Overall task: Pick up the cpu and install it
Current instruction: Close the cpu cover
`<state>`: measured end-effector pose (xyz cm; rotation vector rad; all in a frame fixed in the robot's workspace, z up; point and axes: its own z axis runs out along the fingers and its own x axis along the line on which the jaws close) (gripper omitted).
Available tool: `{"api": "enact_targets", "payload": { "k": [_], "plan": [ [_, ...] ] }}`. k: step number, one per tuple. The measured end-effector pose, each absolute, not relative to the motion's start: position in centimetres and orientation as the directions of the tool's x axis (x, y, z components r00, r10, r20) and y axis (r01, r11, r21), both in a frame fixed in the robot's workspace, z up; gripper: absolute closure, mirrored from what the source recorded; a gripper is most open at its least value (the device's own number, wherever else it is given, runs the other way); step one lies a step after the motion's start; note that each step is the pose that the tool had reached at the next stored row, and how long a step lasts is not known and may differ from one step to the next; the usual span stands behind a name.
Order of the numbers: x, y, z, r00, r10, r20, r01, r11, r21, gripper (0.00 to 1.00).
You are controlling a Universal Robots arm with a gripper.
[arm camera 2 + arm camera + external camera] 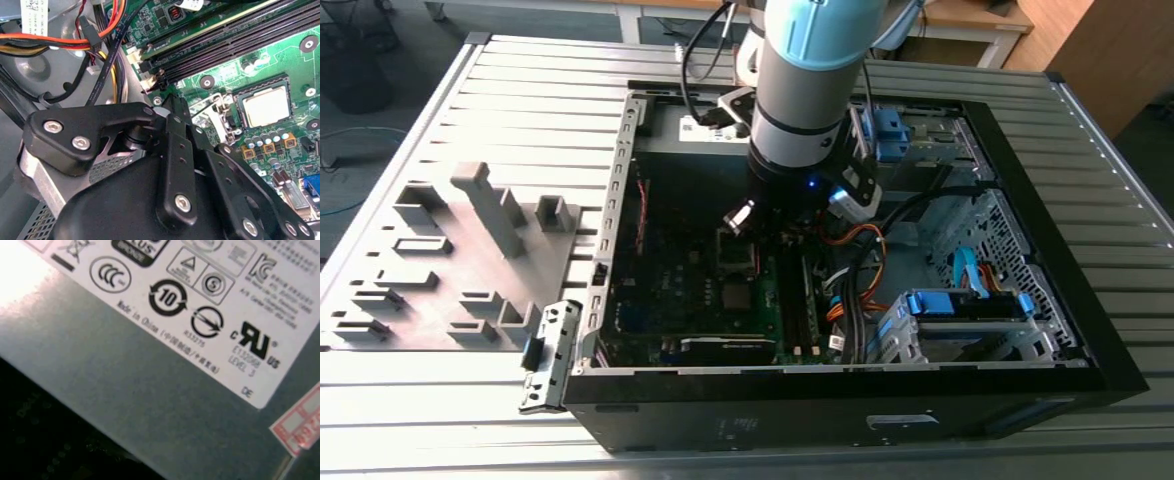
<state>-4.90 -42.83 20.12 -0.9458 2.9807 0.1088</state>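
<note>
Open computer case [854, 405] laid on its side on a slatted metal desk [520, 100], nearer the desk's edge at the exterior view's right; a grey holder block [467, 250] is placed on the desk beside the case, towards the opposite edge. The arm [801, 80] is lowered into the case above the green motherboard [300, 75]. In the second wrist view the cpu [265, 105] is seen lying flat in its black-framed socket [240, 107] on the motherboard, silver top upward, with a metal latch [220, 117] raised just beside it and the long memory slots [240, 45] near it. The gripper [175, 107] is held near the socket, apart from the cpu; the jaws are shut, and nothing is seen gripped. Orange, yellow and black cables [50, 42] are routed past the gripper. In the first wrist view a grey metal box [125, 390] bearing a white label [200, 315] is shown.
</note>
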Motion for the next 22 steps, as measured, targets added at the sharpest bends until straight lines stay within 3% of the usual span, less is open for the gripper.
{"api": "enact_targets", "payload": {
  "k": [22],
  "plan": [
    [-5.48,-43.14,21.11,-0.81,-0.584,-0.045,-0.586,0.808,0.066,0.89]
  ]
}}
